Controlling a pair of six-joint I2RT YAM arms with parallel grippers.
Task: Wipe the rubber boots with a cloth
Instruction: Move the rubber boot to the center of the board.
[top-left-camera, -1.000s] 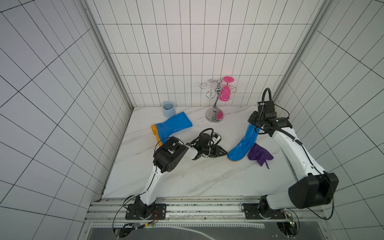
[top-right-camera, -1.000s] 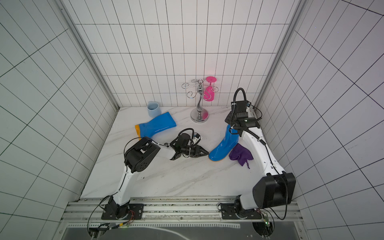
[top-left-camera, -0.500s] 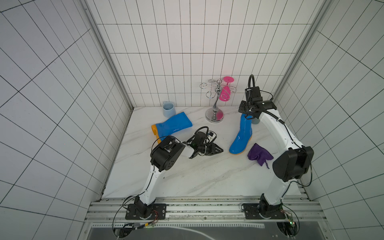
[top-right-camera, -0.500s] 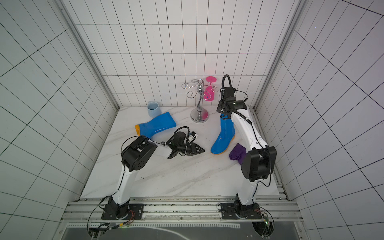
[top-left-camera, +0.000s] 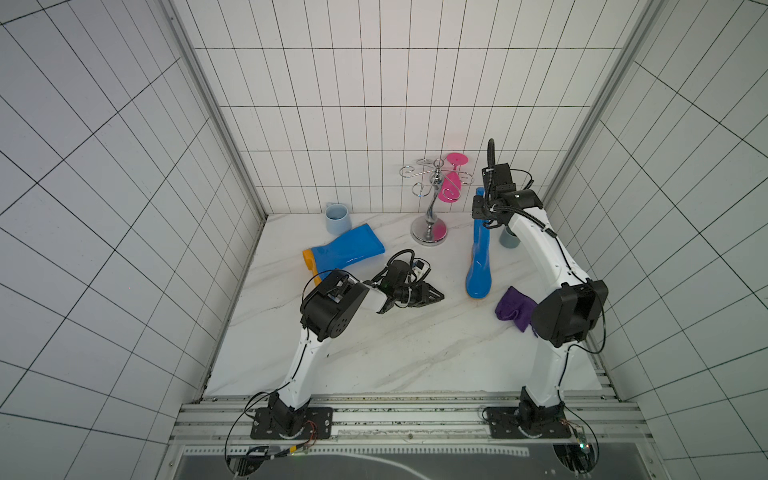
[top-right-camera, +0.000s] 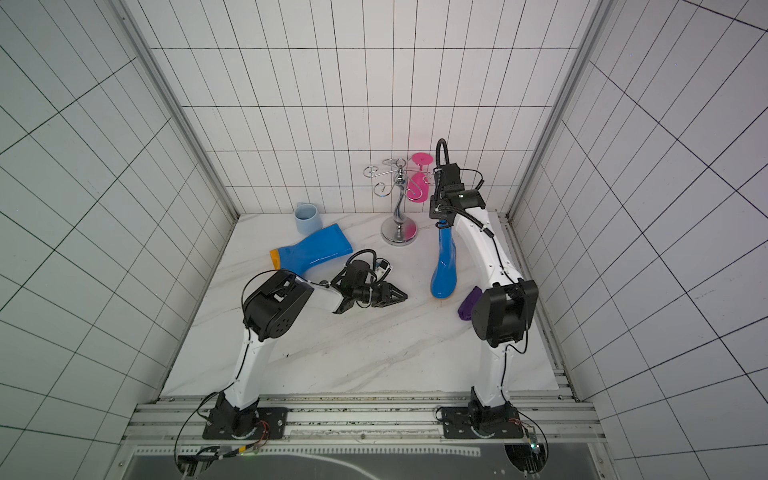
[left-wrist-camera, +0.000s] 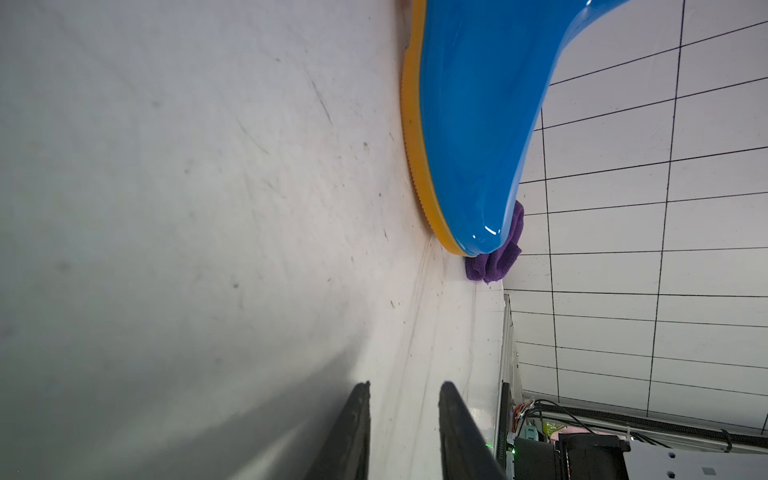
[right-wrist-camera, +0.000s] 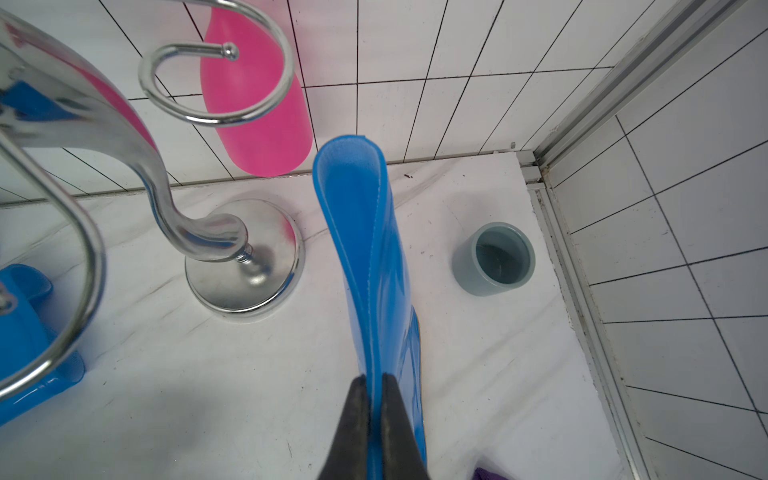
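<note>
Because the upright boot (top-left-camera: 478, 266) stands at about two o'clock on the desk (top-left-camera: 395, 345) with only its thin shaft rim pinched in the closed right claw (right-wrist-camera: 374, 380), I worry the soft rubber folds or slips and the boot topples. The chrome rack (top-left-camera: 432, 208) with its pink glass (top-left-camera: 451, 189) is near at the boot's eleven o'clock, and a grey cup (top-left-camera: 509, 240) sits just beside it at one o'clock. A swing could knock either one.

The cloth (top-left-camera: 514, 309) lies loose at three o'clock by the toe, partly hidden by my right elbow, so reaching for it risks a collision. The left claw (left-wrist-camera: 404, 386) hovers partly open and empty. The second boot (top-left-camera: 347, 253) lies on its side at ten o'clock.
</note>
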